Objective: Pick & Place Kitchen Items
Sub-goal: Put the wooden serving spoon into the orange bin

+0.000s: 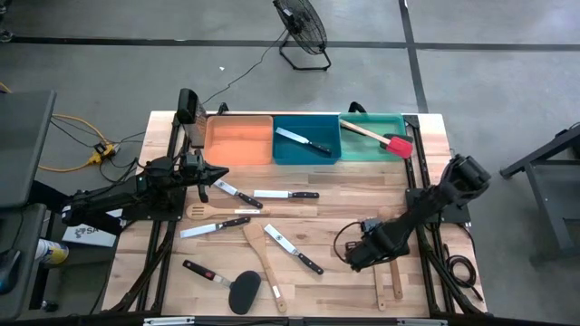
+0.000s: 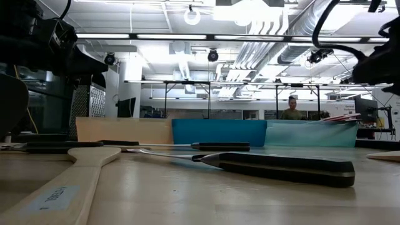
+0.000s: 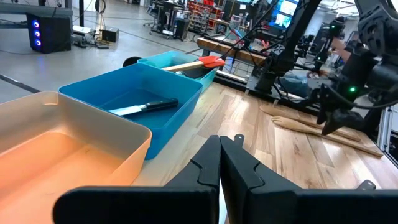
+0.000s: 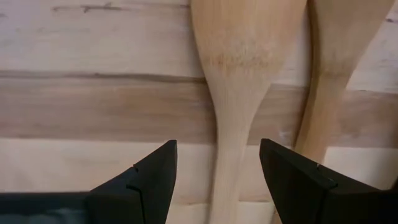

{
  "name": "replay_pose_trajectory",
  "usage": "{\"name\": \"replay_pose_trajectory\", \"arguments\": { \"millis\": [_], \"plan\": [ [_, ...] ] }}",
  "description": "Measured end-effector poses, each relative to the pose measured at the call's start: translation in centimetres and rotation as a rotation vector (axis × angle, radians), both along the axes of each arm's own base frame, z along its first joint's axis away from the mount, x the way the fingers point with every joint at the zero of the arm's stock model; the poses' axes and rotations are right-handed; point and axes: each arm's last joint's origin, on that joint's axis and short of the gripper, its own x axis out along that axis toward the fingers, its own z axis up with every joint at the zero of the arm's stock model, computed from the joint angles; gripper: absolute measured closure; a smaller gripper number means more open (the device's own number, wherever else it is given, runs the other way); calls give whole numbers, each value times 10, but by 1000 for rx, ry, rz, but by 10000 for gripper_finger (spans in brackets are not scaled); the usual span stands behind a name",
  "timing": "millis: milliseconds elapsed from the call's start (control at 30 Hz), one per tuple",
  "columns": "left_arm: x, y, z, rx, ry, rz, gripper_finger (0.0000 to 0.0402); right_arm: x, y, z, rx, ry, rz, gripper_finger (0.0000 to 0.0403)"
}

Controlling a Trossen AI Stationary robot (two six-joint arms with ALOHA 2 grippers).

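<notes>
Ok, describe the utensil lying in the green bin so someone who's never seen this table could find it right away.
Along the table's far edge sit three bins in a row: orange, blue, then the green bin nearest the right arm's side. Across it lies a turner with a pale wooden handle. Its red head, poking over the bin's rim, sets it apart from the black-handled knife next door in the blue bin.

a pale, matt wooden spatula [image 4: 239,74] is seen on the smooth plank-wood table [image 4: 81,112]; a glossy steel blade is shown by the black-handled knife [image 3: 142,107] in the smooth blue plastic bin [image 3: 168,118].
</notes>
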Motion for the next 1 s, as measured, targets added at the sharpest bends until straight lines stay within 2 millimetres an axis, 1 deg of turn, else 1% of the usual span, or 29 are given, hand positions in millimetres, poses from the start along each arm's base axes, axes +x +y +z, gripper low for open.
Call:
{"name": "replay_pose_trajectory", "arguments": {
  "millis": [333,500,733,1000],
  "plan": [
    [0,0,0,0,0,0,402,-2,-1,-1,-36,7,-26,183],
    [0,0,0,0,0,0,402,-8,-4,-10,-18,49,-32,183],
    [0,0,0,0,0,0,402,-11,-6,-20,1,13,-30,183],
    [0,0,0,0,0,0,402,-19,-13,-31,7,1,-30,183]
  ]
}}
